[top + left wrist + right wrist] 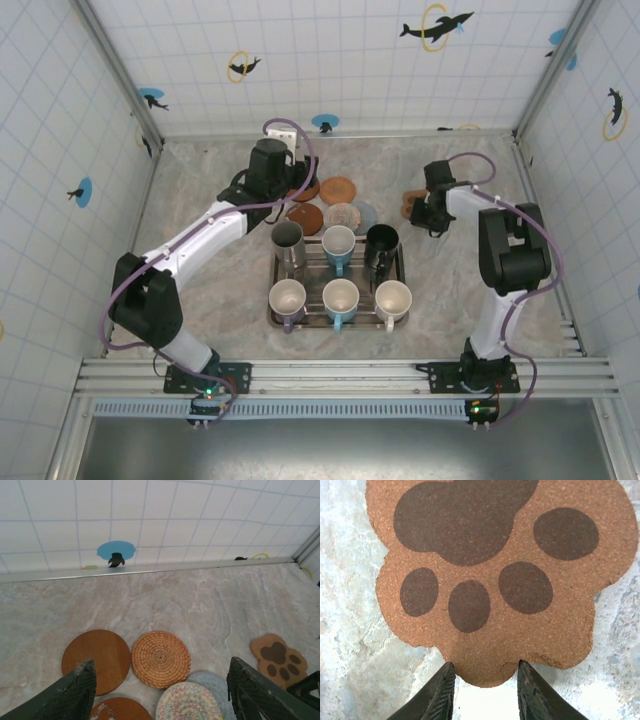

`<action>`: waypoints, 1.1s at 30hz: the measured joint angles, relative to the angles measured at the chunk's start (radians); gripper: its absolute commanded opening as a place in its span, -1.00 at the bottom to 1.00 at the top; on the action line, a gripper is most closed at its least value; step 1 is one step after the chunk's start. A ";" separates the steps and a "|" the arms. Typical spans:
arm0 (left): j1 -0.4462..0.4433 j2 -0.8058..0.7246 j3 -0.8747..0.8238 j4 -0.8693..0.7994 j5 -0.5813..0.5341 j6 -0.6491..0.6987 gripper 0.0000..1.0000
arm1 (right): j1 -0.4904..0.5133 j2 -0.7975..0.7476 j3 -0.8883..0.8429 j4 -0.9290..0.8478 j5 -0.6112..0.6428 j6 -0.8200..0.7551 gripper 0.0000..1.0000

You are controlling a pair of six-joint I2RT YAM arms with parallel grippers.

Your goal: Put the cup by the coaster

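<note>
Top view, left gripper (298,182): over the round coasters.
Top view, right gripper (420,212): down at the paw coaster (410,207).
Top view, cups (338,245): six on the tray (362,324), behind both grippers toward the bases; none held.
Left wrist, left gripper (161,664): jaws wide, empty; woven coaster (161,659) just ahead, paw coaster (276,660) off to its right.
Right wrist, right gripper (485,680): partly closed, fingers (440,695) against both sides of the near lobe of the paw coaster (485,580), seemingly pinching it.
Risk, coaster: the small thin lobe may slip out or bend if dragged.
Risk, cups: they are tightly packed; a wide grab could knock a neighbour.
</note>
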 measured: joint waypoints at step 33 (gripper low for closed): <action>0.002 0.539 0.525 -0.649 0.010 0.211 0.57 | -0.015 -0.187 0.011 -0.070 -0.026 0.012 0.49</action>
